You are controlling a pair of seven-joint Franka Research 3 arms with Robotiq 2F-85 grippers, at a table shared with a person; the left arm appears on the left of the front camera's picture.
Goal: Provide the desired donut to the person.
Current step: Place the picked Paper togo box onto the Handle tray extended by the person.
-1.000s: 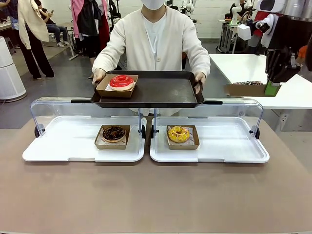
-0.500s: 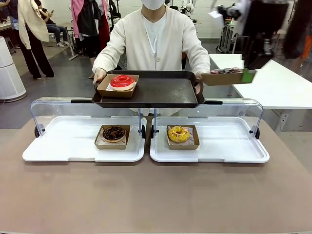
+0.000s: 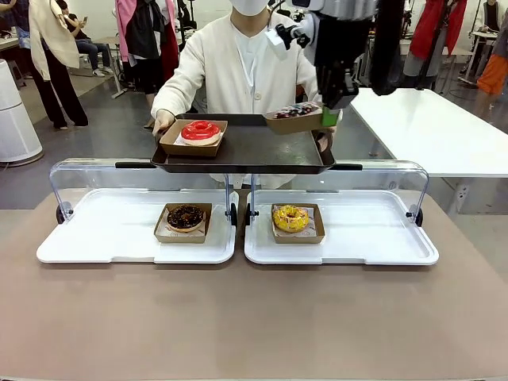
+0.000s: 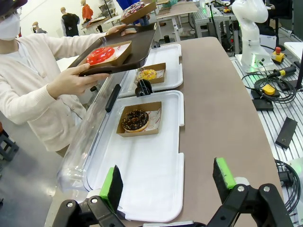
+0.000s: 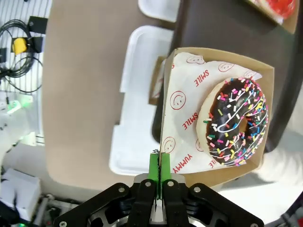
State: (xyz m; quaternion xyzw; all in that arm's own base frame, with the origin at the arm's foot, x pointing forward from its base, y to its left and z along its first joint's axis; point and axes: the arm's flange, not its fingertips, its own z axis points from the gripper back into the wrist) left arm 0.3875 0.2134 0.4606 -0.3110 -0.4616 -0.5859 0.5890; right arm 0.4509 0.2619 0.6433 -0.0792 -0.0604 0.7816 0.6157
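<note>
Sprinkle donut box (image 5: 215, 120) pinched at wall, right gripper (image 5: 160, 171) jaws in plain view

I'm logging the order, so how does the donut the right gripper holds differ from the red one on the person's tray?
The sprinkled donut has chocolate icing with coloured sprinkles; the red donut is plain glossy red. The sprinkled one hangs over the black tray in the right gripper, which pinches its box wall; the red one rests on the tray. Both sit in brown card boxes.

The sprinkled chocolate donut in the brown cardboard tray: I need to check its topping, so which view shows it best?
The right wrist view: the sprinkled chocolate donut fills the frame from above, on printed paper in the tray pinched by the right claw. The front view shows it edge-on above the black serving tray; the left wrist view shows it small and distant.
</note>
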